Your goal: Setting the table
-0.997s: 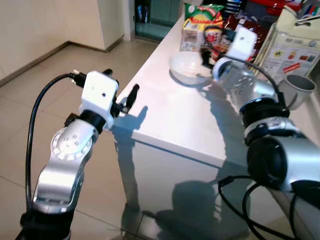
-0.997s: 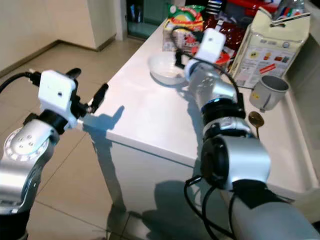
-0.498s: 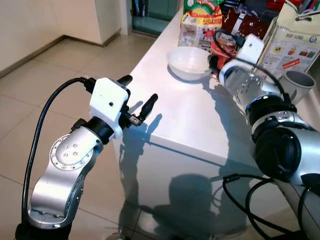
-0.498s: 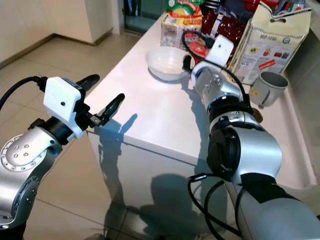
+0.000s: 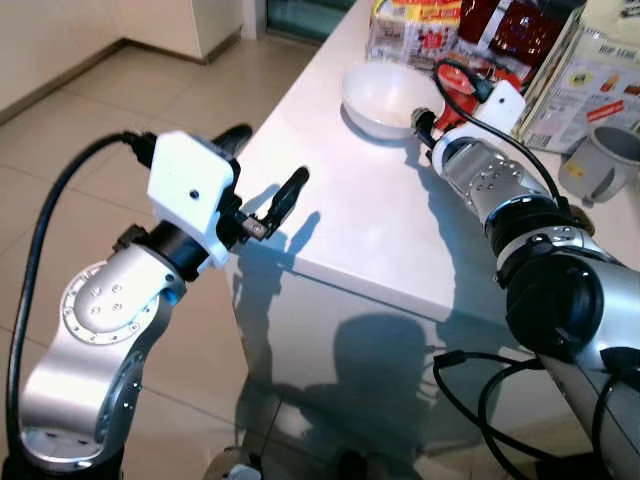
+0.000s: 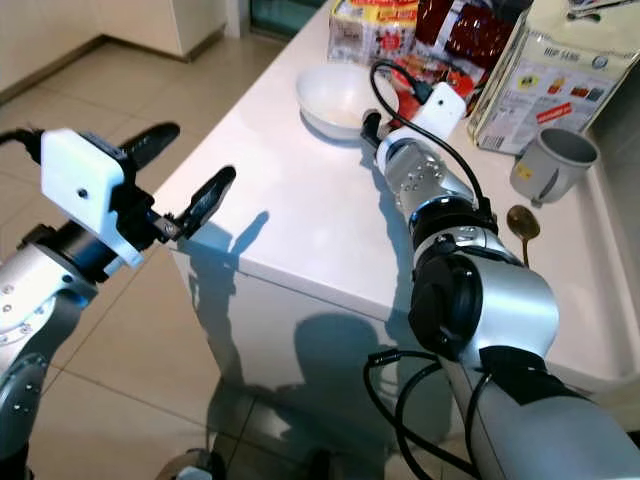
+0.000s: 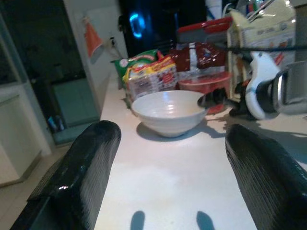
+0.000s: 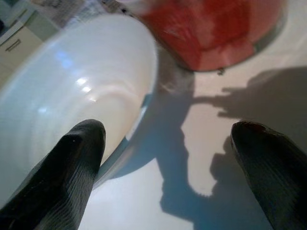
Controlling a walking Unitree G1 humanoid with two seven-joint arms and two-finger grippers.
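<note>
Nearest, off the white table's [image 5: 350, 220] corner: left gripper [image 5: 268, 178], fingers spread, empty. Farther along the table: right gripper [image 8: 163, 143], fingers apart astride the white bowl's [image 5: 388, 98] rim. Behind the bowl: snack packets [image 5: 415, 25].

Right gripper [image 8: 163, 143] now sits lower, fingers spread at the white bowl's [image 6: 335, 95] rim; left gripper [image 5: 262, 172] holds higher beside the table edge.

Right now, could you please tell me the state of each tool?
Left tool: open, holding nothing, off the table's near corner.
Right tool: open, holding nothing, at the rim of the white bowl.
</note>
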